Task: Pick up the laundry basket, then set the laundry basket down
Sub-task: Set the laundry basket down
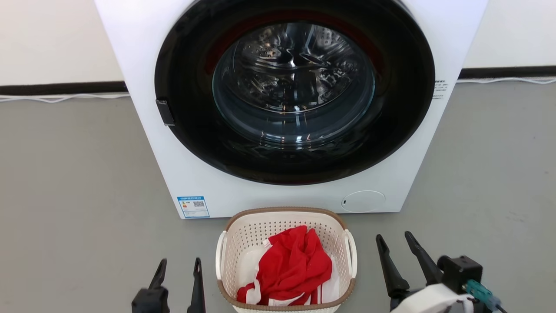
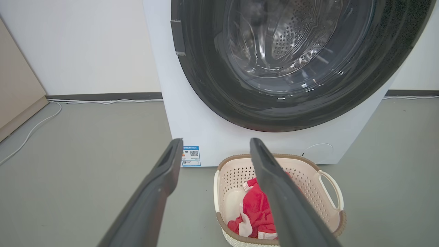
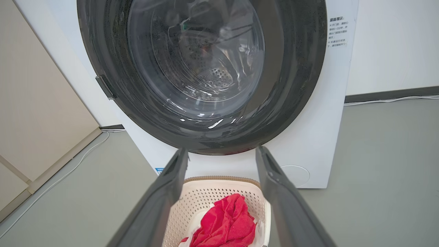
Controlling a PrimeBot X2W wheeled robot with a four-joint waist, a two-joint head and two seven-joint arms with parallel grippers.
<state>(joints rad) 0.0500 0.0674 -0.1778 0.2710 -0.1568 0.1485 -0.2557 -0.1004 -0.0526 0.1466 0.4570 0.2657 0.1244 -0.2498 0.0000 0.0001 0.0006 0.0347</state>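
The laundry basket [image 1: 256,232] stands at the bottom centre of the head view on the grey floor [image 1: 78,174], just below the white washing machine [image 1: 143,87], with a red garment [image 1: 295,265] inside. The left gripper [image 1: 180,261] at lower left and the right gripper [image 1: 394,235] at lower right flank it, both with fingers spread, holding nothing and clear of the basket.

Logged laundry basket [image 1: 249,234] as cream-white, perforated in a fine dot grid, with brown woven-look rim [image 1: 284,210] and white handles [image 1: 352,256]. Noted red garment [image 1: 295,265] with white trim, over white cloth [image 1: 248,263]. Recorded washing machine [image 1: 139,65] as white, door ring [image 1: 182,87] black, label [image 1: 193,207] blue and white. Marked floor [image 1: 78,195] plain grey, baseboard [image 1: 56,88] black, wall [image 1: 52,39] off-white. Found left gripper [image 1: 180,261] and right gripper [image 1: 393,235] black, connector [image 1: 478,290] teal.
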